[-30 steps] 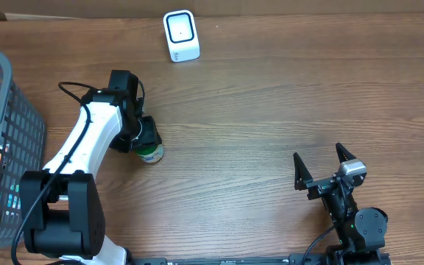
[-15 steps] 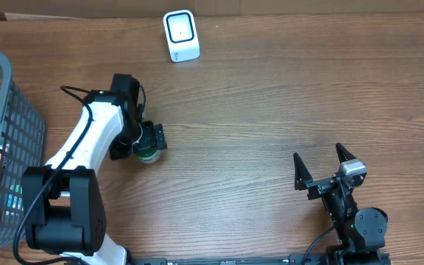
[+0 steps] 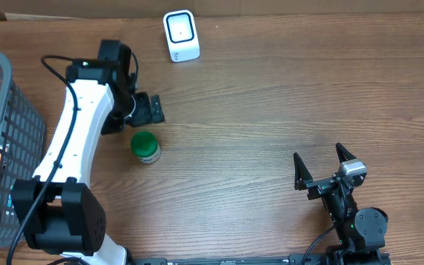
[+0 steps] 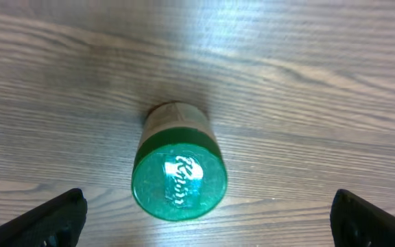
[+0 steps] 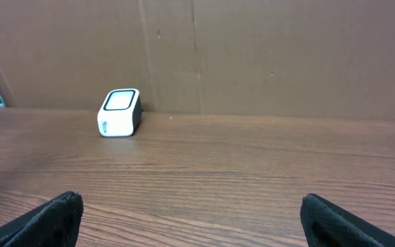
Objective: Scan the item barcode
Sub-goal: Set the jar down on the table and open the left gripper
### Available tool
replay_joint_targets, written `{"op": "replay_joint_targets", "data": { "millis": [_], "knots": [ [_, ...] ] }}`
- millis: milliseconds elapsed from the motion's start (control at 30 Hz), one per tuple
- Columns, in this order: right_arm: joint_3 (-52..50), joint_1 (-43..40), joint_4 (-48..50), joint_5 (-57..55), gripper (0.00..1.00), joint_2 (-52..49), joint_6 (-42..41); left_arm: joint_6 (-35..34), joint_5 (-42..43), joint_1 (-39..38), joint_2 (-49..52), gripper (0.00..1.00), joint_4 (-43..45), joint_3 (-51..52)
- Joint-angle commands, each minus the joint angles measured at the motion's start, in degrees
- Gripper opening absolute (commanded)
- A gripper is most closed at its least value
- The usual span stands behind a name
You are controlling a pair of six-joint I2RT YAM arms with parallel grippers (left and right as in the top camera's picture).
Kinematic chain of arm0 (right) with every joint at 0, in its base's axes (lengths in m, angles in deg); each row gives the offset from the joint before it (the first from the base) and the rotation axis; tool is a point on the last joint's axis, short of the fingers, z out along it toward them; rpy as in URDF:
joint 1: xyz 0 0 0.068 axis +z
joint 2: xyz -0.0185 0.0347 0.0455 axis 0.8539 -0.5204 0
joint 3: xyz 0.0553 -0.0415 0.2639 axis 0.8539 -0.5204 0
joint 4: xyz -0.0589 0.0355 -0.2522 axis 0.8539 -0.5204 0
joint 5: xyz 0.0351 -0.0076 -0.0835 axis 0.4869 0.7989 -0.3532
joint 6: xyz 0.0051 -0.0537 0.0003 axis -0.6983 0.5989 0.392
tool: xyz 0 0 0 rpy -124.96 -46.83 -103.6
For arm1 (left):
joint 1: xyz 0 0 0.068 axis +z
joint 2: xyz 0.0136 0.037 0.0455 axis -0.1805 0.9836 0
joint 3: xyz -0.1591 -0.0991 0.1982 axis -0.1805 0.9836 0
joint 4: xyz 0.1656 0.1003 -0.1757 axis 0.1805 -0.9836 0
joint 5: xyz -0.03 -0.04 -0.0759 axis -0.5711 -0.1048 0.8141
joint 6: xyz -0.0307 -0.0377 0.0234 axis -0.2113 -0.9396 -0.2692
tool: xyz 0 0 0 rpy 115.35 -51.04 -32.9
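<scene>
Two robot arms sit at a brown wooden desk [image 3: 271,96]. The left fingers [image 4: 53,218] are wide apart and hold nothing. They show as two dark tips at the bottom corners of the left wrist view, one on each side of a small jar [image 4: 179,180], and they do not touch it. The jar stands upright on the desk by itself, with its green lid [image 3: 145,142] facing up. White letters run across the lid, but they are too blurry to read. From above, the jar is on the left side of the desk, just beside the end of the left arm. A white scanner [image 3: 181,35] stands near the far edge of the desk, well apart from the jar. A grey basket [image 3: 6,110] sits at the left edge, with a few things in it that are hard to make out. The right fingers [image 3: 300,171] are wide apart too and hold nothing. They are low on the right side, far from the jar, and point toward the scanner.
</scene>
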Motion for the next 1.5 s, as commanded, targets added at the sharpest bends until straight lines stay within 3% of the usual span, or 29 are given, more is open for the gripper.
{"op": "replay_joint_targets", "data": {
  "millis": [0, 800, 1467],
  "knots": [
    [-0.61, 0.42, 0.20, -0.52, 1.00, 0.61, 0.28, 0.04, -1.09, -0.11, 0.00, 1.00, -1.88, -5.09],
    [-0.61, 0.42, 0.20, -0.52, 1.00, 0.61, 0.28, 0.04, -7.87, 0.68, -0.33, 1.00, -17.27, -40.74],
    [-0.61, 0.42, 0.20, -0.52, 1.00, 0.61, 0.28, -2.99, -6.27, 14.01, -0.37, 1.00, -19.76, -61.33]
  ]
}}
